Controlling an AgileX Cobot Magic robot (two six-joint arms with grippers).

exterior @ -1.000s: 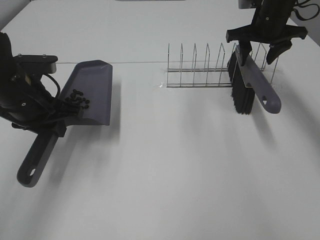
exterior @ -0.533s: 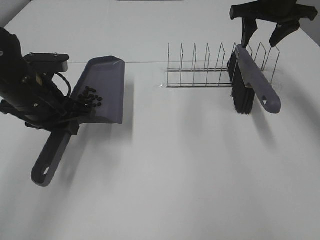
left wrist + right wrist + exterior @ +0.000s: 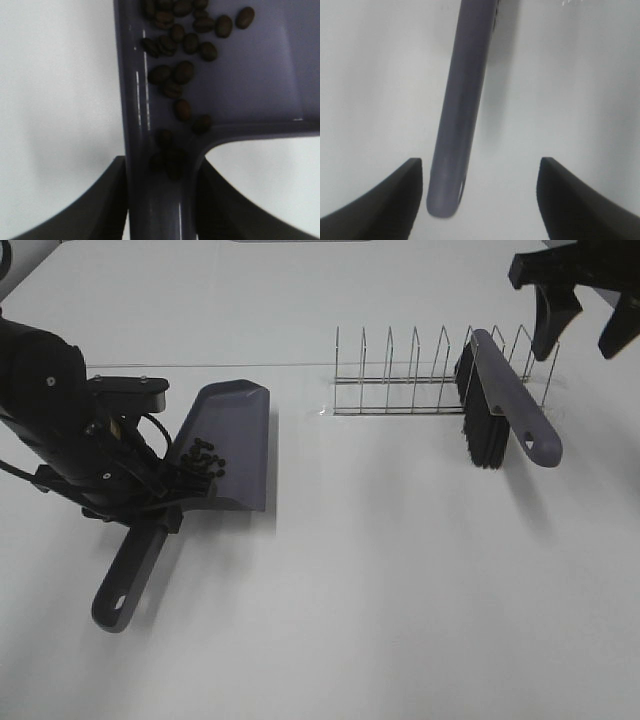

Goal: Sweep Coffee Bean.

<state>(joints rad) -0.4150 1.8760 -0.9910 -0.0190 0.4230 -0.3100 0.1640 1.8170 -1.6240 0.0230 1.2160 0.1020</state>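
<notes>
Altogether, one dustpan (image 3: 228, 445), one brush (image 3: 503, 400) and one wire rack (image 3: 440, 375) sit in the scene. About twenty coffee beans (image 3: 186, 50) lie heaped in the rear of the dustpan, a few down in the neck of its handle. The left gripper (image 3: 160, 200) is clenched around that handle, its two dark fingers pressed against either side, with the pan tilted above the table (image 3: 400, 580). The brush leans against the rack's right end, bristles down. The right gripper (image 3: 585, 305) hangs over the far right corner, spread wide and grasping nothing. The white table is bare elsewhere, with a faint seam line across it behind the rack.
</notes>
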